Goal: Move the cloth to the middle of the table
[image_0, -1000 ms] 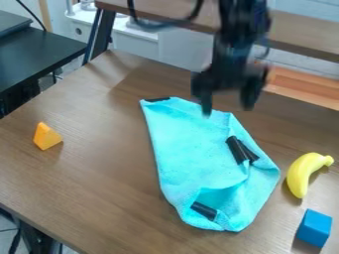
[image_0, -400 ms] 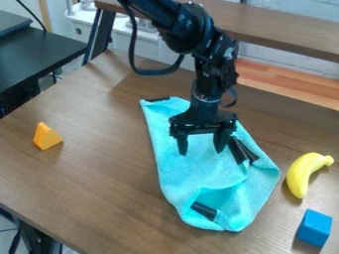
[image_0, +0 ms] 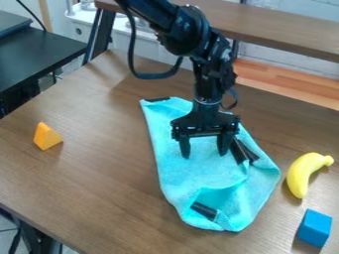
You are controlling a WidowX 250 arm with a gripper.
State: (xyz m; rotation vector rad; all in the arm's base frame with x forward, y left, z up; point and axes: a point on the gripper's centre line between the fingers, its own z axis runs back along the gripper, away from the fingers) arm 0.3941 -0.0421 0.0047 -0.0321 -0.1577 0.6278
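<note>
Over the upper middle of the cloth, my gripper (image_0: 204, 150) points down with its two fingers spread apart and no fabric visibly bunched between them. Whether the tips touch the cloth I cannot tell. The turquoise cloth (image_0: 192, 173) lies on the brown table (image_0: 99, 183), right of its centre, longer from back to front and rumpled at the near end. Black strips show on it at its back left corner, at its right side and near its front fold. The gripper hides part of its upper area.
An orange wedge (image_0: 47, 136) sits on the table at the left. To the right of the cloth are a yellow banana (image_0: 305, 173) and, nearer the front, a blue block (image_0: 314, 228). A raised wooden shelf (image_0: 285, 30) runs along the back.
The gripper has come forward and down from the cloth's back edge to over its upper middle, shifting slightly in the last half second. The cloth has not moved.
</note>
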